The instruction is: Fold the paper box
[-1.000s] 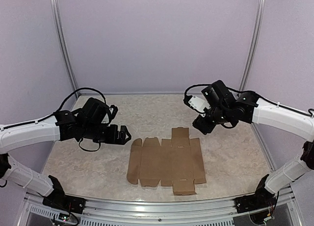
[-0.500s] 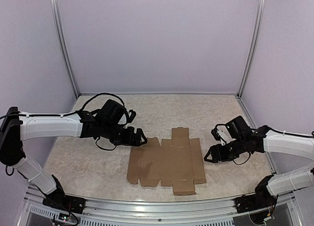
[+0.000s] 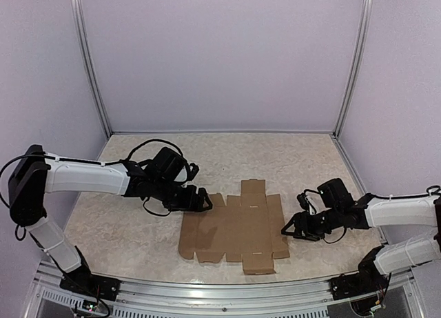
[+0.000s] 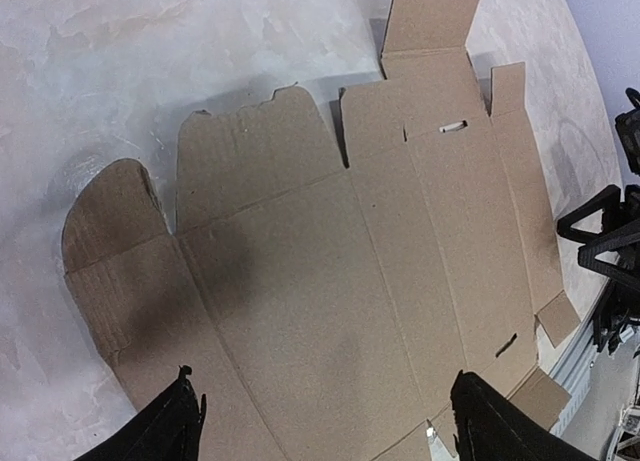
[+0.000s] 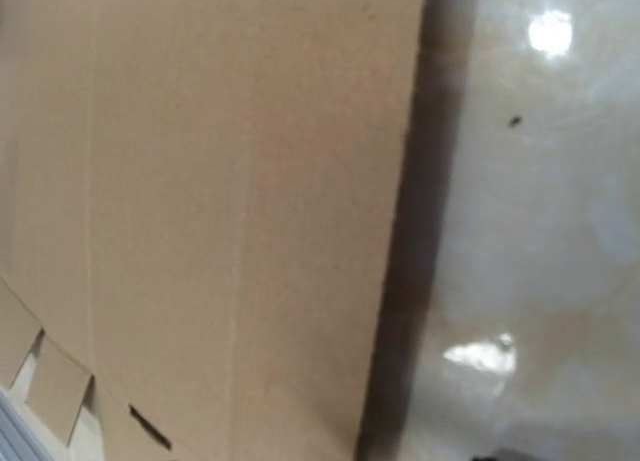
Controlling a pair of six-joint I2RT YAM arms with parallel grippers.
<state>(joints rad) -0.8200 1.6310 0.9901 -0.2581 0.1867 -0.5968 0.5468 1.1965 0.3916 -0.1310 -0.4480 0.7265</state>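
The paper box (image 3: 234, 228) lies flat and unfolded on the table, a brown die-cut sheet with flaps and tabs. My left gripper (image 3: 201, 199) hovers low over its far left corner. In the left wrist view its fingers (image 4: 180, 426) stand wide apart above the sheet (image 4: 330, 261), and the left gripper (image 4: 325, 426) is open with nothing held. My right gripper (image 3: 289, 228) sits low at the sheet's right edge, jaws spread. The right wrist view shows that edge of the box (image 5: 200, 181) close up and blurred, with the fingers out of frame.
The table (image 3: 124, 221) is pale marble-patterned, enclosed by lilac walls on three sides. A metal rail (image 3: 220, 292) runs along the near edge between the arm bases. In the left wrist view, the right gripper (image 4: 610, 241) shows beyond the sheet.
Both arms have come down and in toward the box. The left gripper moved right to the far left corner. The right gripper dropped from high at the back to the right edge.
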